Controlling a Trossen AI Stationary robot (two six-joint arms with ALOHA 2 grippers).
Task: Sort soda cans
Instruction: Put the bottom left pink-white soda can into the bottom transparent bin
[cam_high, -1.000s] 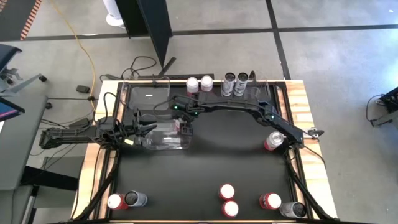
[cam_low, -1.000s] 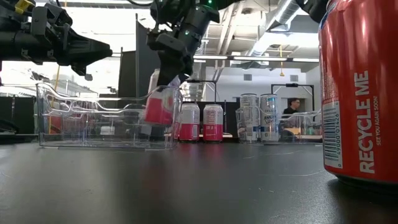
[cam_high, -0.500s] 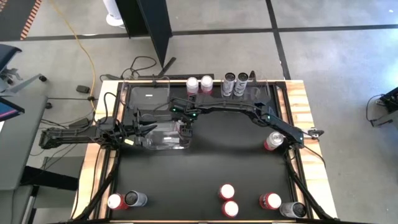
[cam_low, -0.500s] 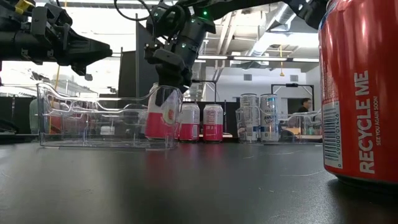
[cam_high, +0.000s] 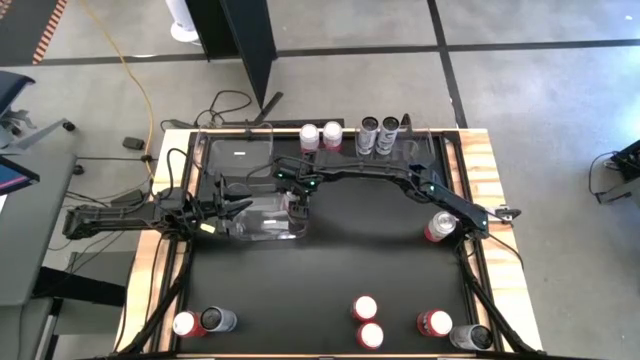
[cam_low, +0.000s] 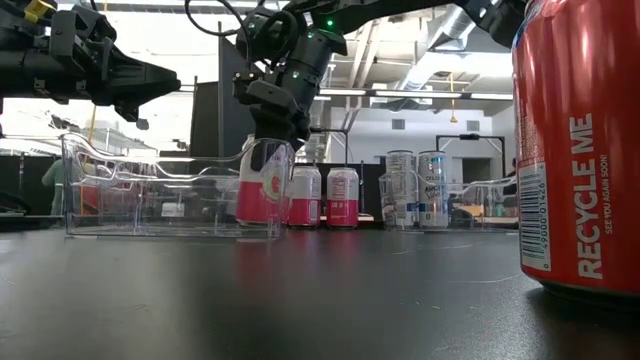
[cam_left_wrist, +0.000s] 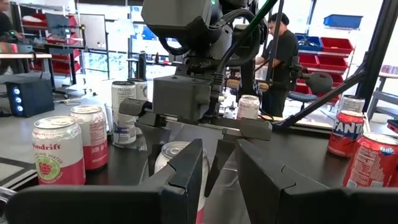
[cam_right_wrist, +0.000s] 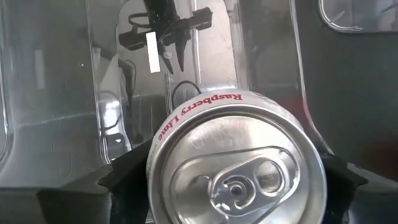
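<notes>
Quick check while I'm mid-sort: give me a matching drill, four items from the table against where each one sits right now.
Items:
1. pink-and-white can
2. two silver cans
3. left gripper
4. right gripper

Places:
A. hovering at the clear bin's left end
B. standing upright inside the clear bin
C. directly above the can in the bin
D. at the table's far edge, right of two pink cans

Pairs: 1-B, 2-D, 3-A, 4-C
</notes>
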